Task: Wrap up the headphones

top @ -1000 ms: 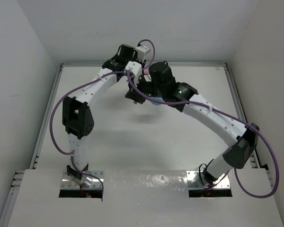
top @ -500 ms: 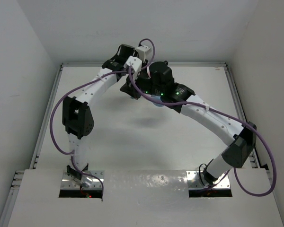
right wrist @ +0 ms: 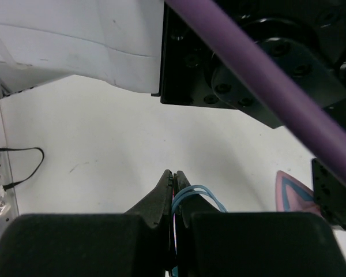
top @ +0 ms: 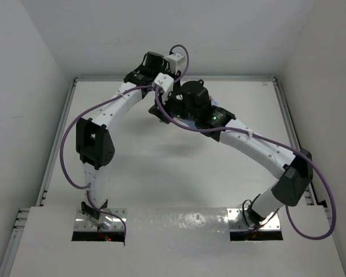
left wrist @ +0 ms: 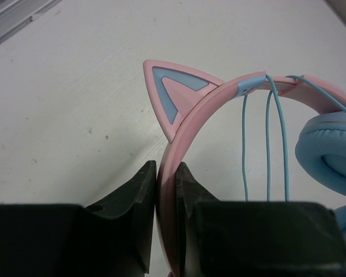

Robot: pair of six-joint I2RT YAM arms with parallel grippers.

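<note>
In the left wrist view my left gripper (left wrist: 166, 173) is shut on the pink headband (left wrist: 187, 124) of the headphones. A pink and blue cat ear (left wrist: 173, 92) stands above the jaws. Thin teal-blue cable (left wrist: 269, 144) hangs over the band in three strands, beside a light blue ear cup (left wrist: 328, 156). In the right wrist view my right gripper (right wrist: 173, 178) is shut on loops of the teal-blue cable (right wrist: 199, 191). The other cat ear (right wrist: 293, 193) shows at right. From the top view both wrists meet at the far middle, right gripper (top: 160, 109), left gripper, hiding the headphones.
The left arm's black wrist and a thick purple robot cable (right wrist: 265, 86) fill the top right of the right wrist view. A thin black wire (right wrist: 20, 164) lies at the table's left edge. Metal rails (top: 288, 115) border the white table.
The right wrist has barely moved, still above the left gripper. The left arm has moved a little.
</note>
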